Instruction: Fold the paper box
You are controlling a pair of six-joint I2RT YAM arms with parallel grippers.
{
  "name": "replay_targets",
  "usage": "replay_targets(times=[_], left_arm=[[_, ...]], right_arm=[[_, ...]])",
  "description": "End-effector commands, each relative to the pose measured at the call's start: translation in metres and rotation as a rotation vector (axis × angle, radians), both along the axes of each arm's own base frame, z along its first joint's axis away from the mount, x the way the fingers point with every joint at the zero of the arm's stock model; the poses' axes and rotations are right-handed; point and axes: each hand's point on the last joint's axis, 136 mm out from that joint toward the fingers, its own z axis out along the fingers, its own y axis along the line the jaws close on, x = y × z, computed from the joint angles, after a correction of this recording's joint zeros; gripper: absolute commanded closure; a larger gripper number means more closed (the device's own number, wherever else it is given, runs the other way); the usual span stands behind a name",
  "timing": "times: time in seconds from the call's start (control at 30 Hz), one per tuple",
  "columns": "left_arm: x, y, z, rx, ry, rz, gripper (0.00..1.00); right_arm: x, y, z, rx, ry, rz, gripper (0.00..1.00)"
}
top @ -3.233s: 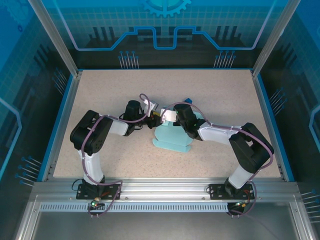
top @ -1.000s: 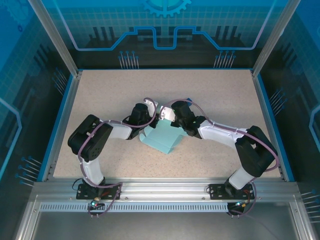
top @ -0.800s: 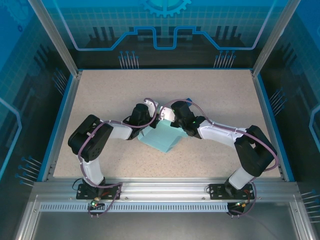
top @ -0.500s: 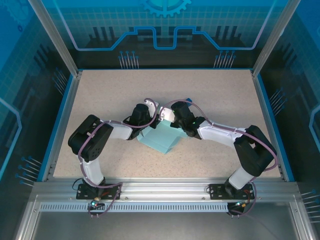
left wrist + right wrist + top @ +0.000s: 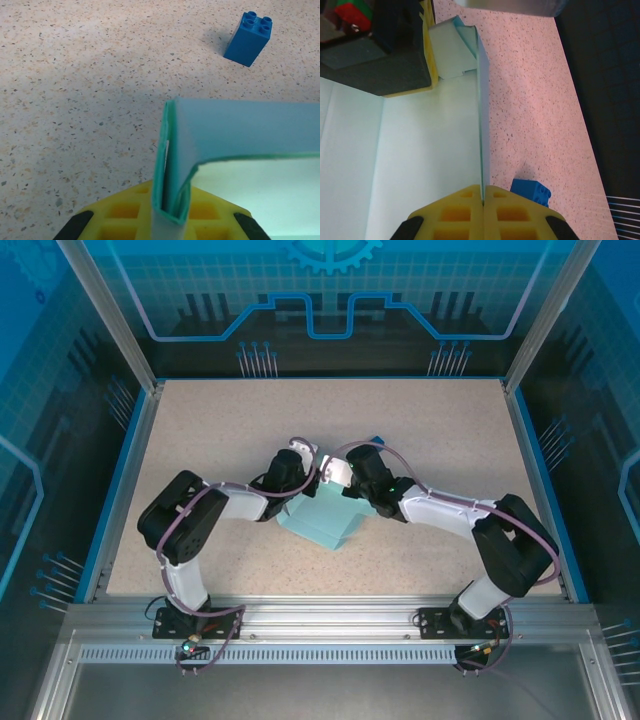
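Top external view: two arms meet over the pale sky-blue thin-card paper box (image 5: 322,525), which lies near the middle of the speckled beige table (image 5: 450,430), well apart from every edge. The left gripper (image 5: 303,495) and right gripper (image 5: 340,492) work its far end from opposite sides, seemingly so one can brace the card while the other raises a panel.

Left wrist view: the left gripper (image 5: 170,212) is clamped on a doubled corner fold, holding the crease upright. A small dark blue plastic brick (image 5: 248,38) stands beyond it, apart from the card.

Right wrist view: the right gripper (image 5: 483,197) pinches a thin side wall that stands on edge beside the flat base panel, probably to square it up.
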Motion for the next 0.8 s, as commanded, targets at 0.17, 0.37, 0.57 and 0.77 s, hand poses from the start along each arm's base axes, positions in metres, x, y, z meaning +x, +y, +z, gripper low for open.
replay_targets(times=[0.17,0.37,0.57,0.77], left_arm=[[0.025,0.037,0.001,0.030,-0.017,0.271,1.00],[0.016,0.016,0.011,-0.007,-0.051,0.113,0.97],[0.003,0.005,0.016,-0.032,-0.040,0.027,0.78],[-0.007,0.006,0.014,-0.043,-0.017,0.009,0.64]], right_arm=[[-0.029,0.026,0.000,0.086,0.034,0.098,1.00],[-0.014,0.011,0.004,0.064,-0.019,0.012,1.00],[-0.007,0.003,0.011,0.060,-0.047,-0.026,1.00],[-0.004,0.001,0.014,0.055,-0.059,-0.040,1.00]])
